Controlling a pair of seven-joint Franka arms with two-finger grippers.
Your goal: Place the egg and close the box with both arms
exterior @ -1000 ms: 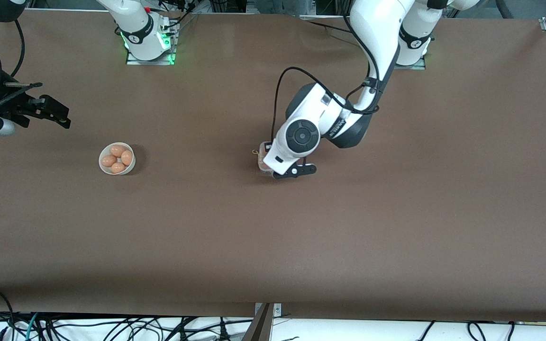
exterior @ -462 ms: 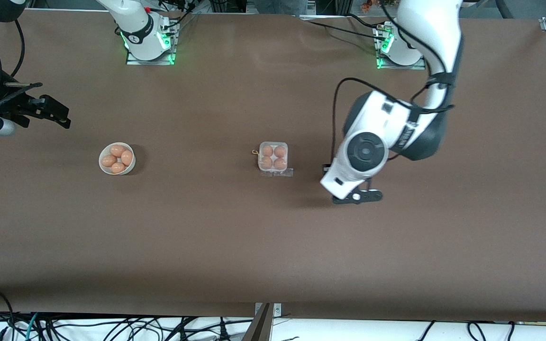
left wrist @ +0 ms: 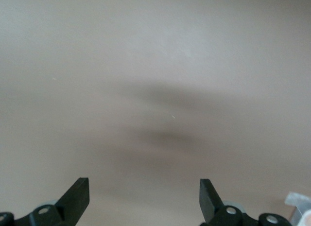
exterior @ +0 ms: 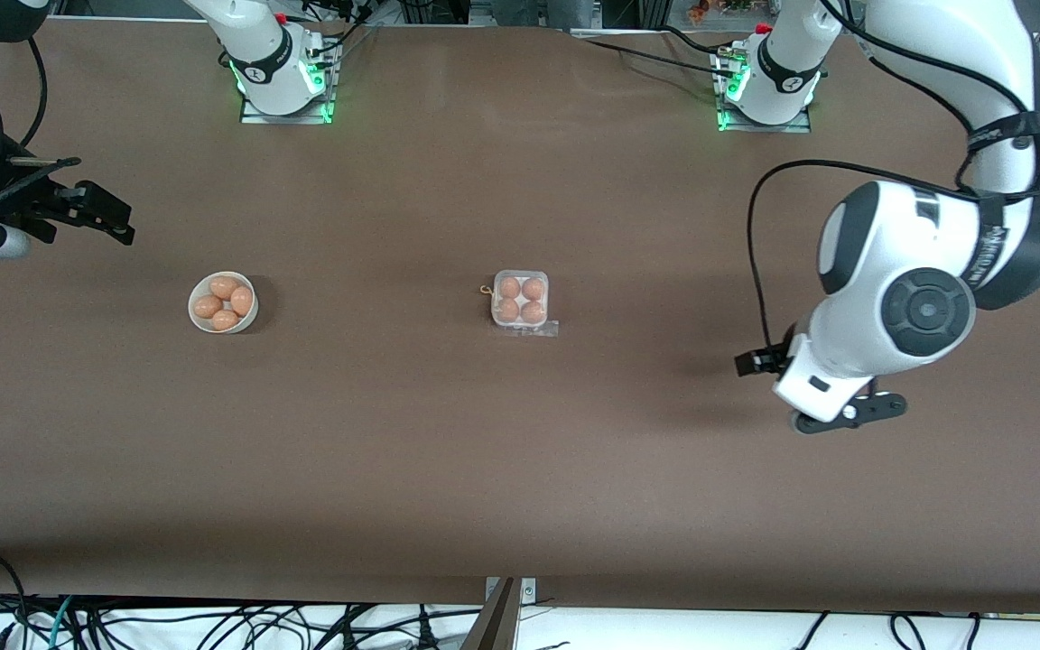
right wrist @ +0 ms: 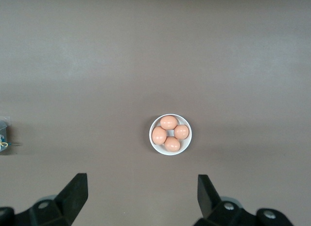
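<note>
The box (exterior: 520,301) sits at mid-table, its clear lid lying down over the white tray with an egg (exterior: 509,287) in each cell and its tab (exterior: 540,329) on the side nearer the front camera. My left gripper (exterior: 842,417) is open and empty above bare table, well off toward the left arm's end; the left wrist view shows its open fingers (left wrist: 144,197) over blurred brown table. My right gripper (exterior: 109,219) waits open and empty at the right arm's end, and the right wrist view (right wrist: 142,194) shows it above the bowl.
A round white bowl (exterior: 192,309) with several loose eggs (exterior: 224,288) stands toward the right arm's end; it also shows in the right wrist view (right wrist: 187,146). An edge of the box (right wrist: 3,131) shows at that view's border.
My left arm has swung from over the box toward the left arm's end of the table, uncovering the box with its lid down. The right arm has not moved.
</note>
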